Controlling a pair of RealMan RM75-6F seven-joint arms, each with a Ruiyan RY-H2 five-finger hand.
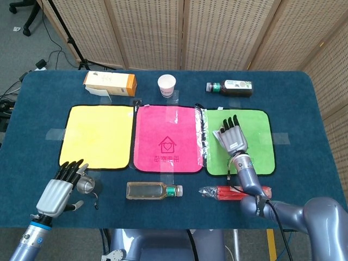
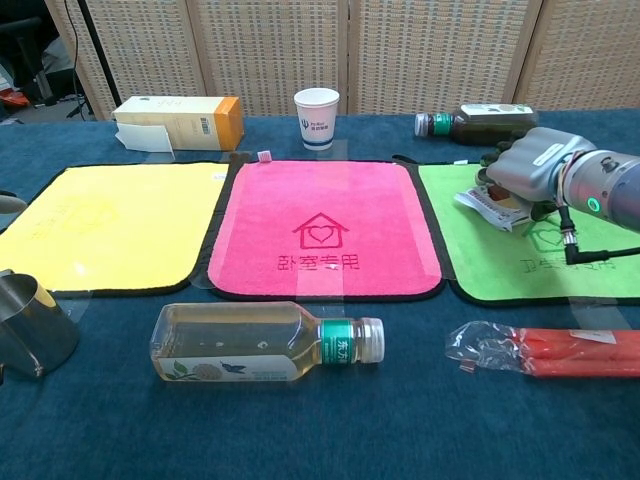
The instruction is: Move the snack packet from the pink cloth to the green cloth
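Observation:
My right hand [image 1: 232,139] hovers over the green cloth [image 1: 258,128], palm down. In the chest view this hand [image 2: 538,170] holds the white snack packet [image 2: 490,206] against its underside, just above the green cloth [image 2: 500,260]. From the head camera the hand hides the packet. Nothing lies on the pink cloth [image 1: 167,138] [image 2: 320,225]. My left hand [image 1: 57,190] hovers above the table at its front left with fingers spread and nothing in it, beside a metal cup [image 1: 87,186].
A tea bottle [image 2: 265,343] lies in front of the pink cloth. A red sausage pack [image 2: 550,350] lies in front of the green cloth. Behind the cloths stand a paper cup [image 1: 167,86], a carton [image 1: 110,83] and a dark bottle [image 1: 229,88]. A yellow cloth [image 1: 98,136] lies left.

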